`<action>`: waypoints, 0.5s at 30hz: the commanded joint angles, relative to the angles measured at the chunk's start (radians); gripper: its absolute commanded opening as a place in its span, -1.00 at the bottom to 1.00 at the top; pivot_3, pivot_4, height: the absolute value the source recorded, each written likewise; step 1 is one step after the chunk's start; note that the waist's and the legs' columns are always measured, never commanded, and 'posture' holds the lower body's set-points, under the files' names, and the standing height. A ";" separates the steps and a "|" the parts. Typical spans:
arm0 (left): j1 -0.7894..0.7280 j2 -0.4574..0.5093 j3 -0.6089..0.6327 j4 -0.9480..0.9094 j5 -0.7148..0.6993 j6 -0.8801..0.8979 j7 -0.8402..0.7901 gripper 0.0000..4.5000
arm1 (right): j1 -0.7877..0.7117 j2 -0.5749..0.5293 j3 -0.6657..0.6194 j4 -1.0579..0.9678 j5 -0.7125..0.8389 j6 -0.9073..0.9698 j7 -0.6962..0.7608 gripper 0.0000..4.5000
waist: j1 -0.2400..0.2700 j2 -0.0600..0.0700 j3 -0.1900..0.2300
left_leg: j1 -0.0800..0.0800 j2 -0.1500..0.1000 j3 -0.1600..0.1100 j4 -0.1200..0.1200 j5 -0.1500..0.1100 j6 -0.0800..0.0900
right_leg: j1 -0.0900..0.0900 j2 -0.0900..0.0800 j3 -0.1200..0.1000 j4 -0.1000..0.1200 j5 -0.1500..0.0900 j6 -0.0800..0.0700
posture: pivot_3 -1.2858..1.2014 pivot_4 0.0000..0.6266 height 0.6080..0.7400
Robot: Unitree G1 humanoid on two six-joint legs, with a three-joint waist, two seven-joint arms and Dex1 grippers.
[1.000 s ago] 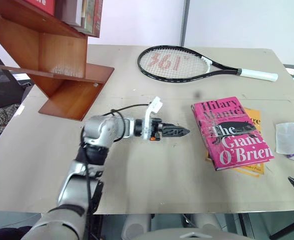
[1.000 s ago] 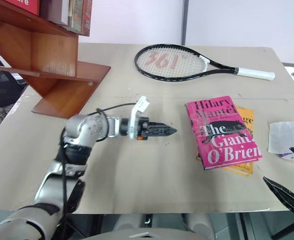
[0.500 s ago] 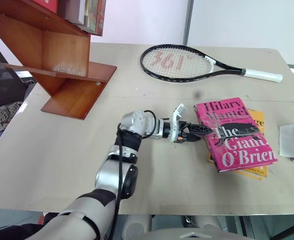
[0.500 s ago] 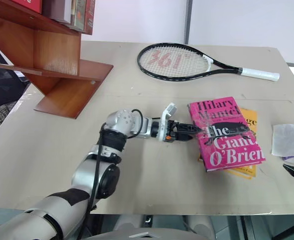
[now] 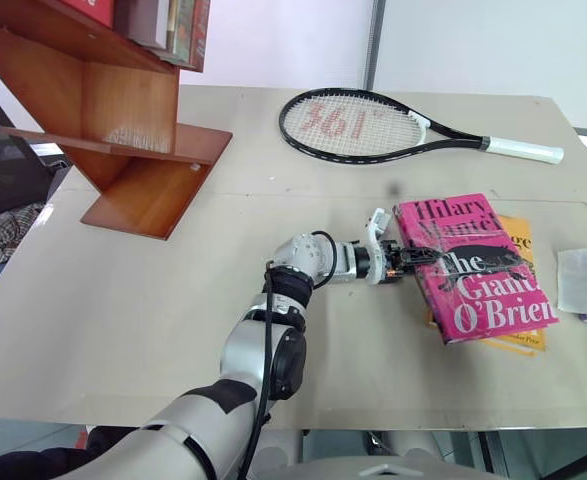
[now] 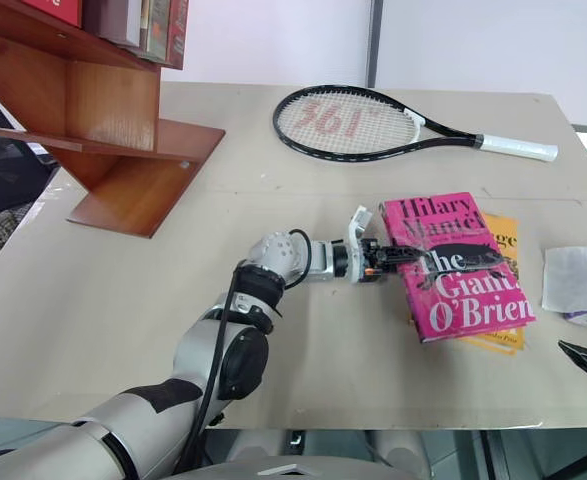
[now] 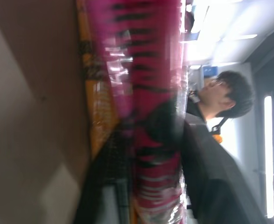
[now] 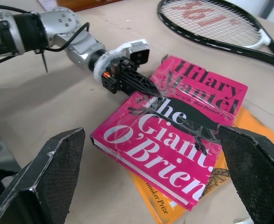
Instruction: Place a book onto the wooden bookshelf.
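The pink book (image 5: 483, 285), lettered "Hilary Mantel, The Giant, O'Brien", lies flat on the table at the right, on top of a thinner yellow-orange book (image 5: 519, 236). My left gripper (image 5: 423, 258) reaches across from the left and is shut on the pink book's left edge, one black finger lying over the cover (image 8: 148, 91). The right gripper (image 8: 151, 135) hovers to the right of the book, open, its fingers (image 8: 43, 177) spread wide and holding nothing. The wooden bookshelf (image 5: 123, 120) stands at the table's far left corner with several books on its upper board.
A black tennis racket (image 5: 363, 125) lies across the back of the table, its white handle pointing right. A white sheet (image 5: 585, 280) rests at the right edge. A person with dark hair (image 7: 230, 93) is beyond the book in the left wrist view.
My left arm has swung right across the table to the pink book, and its gripper has shut on the book's left edge. The right gripper has moved slightly to the right.
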 commanded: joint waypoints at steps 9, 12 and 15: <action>0.092 0.186 -0.102 -0.555 0.036 -0.170 -0.199 -0.71 | -0.157 0.029 0.158 -0.064 0.076 -0.033 -0.165 1.00 | -0.001 0.001 0.001 | -0.001 0.001 0.000 0.000 0.000 0.000 | -0.002 0.000 0.000 0.000 0.004 -0.003 | 0.03 -0.52 1.00; 0.133 0.329 -0.243 -0.733 0.225 -0.538 -0.332 -0.71 | -0.271 0.022 0.267 -0.058 0.065 -0.052 -0.233 1.00 | 0.000 0.003 0.000 | 0.000 0.001 0.001 -0.001 0.000 0.000 | -0.002 0.000 0.002 0.000 0.004 -0.004 | 0.03 -0.52 1.00; 0.126 0.473 -0.296 -0.744 0.409 -0.922 -0.419 -0.71 | -0.358 0.022 0.343 -0.067 0.078 -0.065 -0.281 1.00 | 0.010 0.005 -0.002 | -0.001 0.000 0.001 0.000 0.000 0.000 | -0.001 -0.001 0.002 0.000 0.004 -0.005 | 0.03 -0.52 1.00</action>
